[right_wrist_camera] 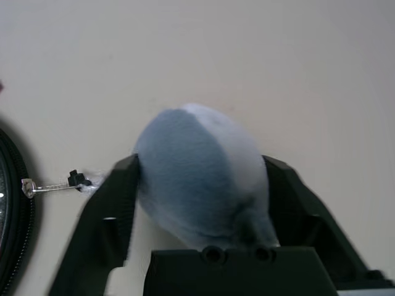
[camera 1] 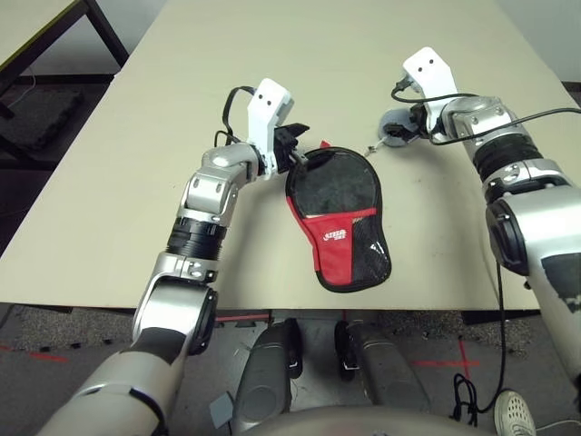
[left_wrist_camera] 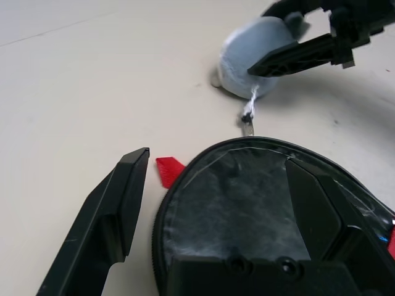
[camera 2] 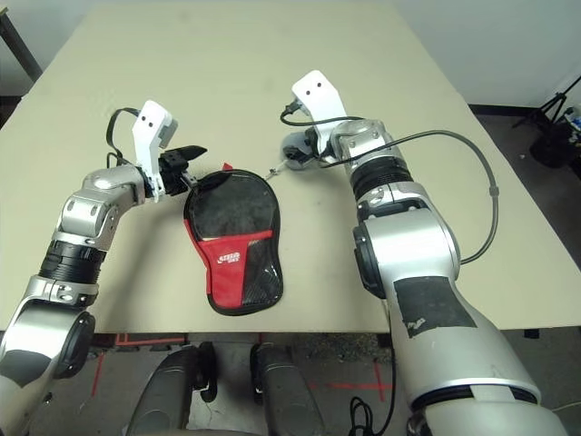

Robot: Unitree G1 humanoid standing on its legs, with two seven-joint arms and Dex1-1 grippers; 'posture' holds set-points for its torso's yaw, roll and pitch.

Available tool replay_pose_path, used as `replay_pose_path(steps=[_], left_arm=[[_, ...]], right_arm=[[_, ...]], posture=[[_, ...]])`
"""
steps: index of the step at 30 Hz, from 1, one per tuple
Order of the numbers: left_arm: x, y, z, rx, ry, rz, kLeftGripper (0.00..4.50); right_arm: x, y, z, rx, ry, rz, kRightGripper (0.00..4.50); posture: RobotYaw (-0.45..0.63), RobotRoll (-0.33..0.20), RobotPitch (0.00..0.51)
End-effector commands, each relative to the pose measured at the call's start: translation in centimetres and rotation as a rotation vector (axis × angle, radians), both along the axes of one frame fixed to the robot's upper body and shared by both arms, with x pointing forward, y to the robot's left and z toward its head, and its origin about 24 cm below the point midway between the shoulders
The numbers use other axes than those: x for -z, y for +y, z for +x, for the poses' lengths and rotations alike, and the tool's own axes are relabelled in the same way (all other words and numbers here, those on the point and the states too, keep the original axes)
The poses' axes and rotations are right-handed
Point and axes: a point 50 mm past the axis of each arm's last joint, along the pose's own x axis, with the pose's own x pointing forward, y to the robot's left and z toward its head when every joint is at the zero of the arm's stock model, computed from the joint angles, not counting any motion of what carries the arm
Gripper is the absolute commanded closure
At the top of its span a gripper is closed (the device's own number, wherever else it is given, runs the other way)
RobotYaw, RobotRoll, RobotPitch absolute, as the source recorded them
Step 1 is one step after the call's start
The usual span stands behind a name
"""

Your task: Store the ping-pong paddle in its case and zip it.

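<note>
The paddle-shaped soft case (camera 1: pixel 338 222), black fabric with a red lower band, a white logo and a black mesh panel, lies flat on the beige table (camera 1: pixel 109 182) near the front edge, its round end pointing to about 11 o'clock and its narrow end to 5 o'clock. Whether the paddle lies inside cannot be told. A small red tab (left_wrist_camera: pixel 170 170) pokes out beside the round end, and a short metal zip pull (left_wrist_camera: pixel 247 128) on a white string leads off the rim toward 1 o'clock. There, just beyond the case, sits a small whitish-grey soft bundle (right_wrist_camera: pixel 197 172). The right gripper (right_wrist_camera: pixel 200 185) has its two black fingers on either side of this bundle, touching its sides. At 10 o'clock of the case, the left gripper (left_wrist_camera: pixel 228 185) stands wide open holding nothing, one finger over the round end and the other over bare table.
</note>
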Motion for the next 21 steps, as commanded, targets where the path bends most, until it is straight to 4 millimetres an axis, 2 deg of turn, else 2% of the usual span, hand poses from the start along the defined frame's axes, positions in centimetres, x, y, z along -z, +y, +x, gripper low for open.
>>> replay_pose_path(steps=[1, 8, 10, 14, 21], left_arm=[[0.8, 0.5, -0.1, -0.010, 0.037, 0.004, 0.00], [1.8, -0.9, -1.4, 0.105, 0.112, 0.012, 0.00], [2.2, -1.3, -1.7, 0.128, 0.131, 0.033, 0.00], [3.1, -1.7, -1.8, 0.146, 0.168, 0.076, 0.00], [4.9, -2.2, -0.7, 0.167, 0.173, 0.214, 0.00]], right_arm=[[1.4, -0.2, -0.2, 0.013, 0.042, -0.005, 1.85], [1.3, -0.6, -0.3, 0.003, 0.047, -0.028, 3.90], [1.4, -0.6, -0.3, -0.004, 0.053, -0.029, 4.28], [1.4, -0.7, -0.4, -0.011, 0.058, -0.027, 4.33], [1.4, -0.5, -0.4, -0.019, 0.062, -0.017, 4.33]], posture=[[-0.04, 0.000, 0.157], [-0.05, 0.000, 0.154], [-0.05, 0.000, 0.153], [-0.07, 0.000, 0.149], [-0.08, 0.000, 0.144]])
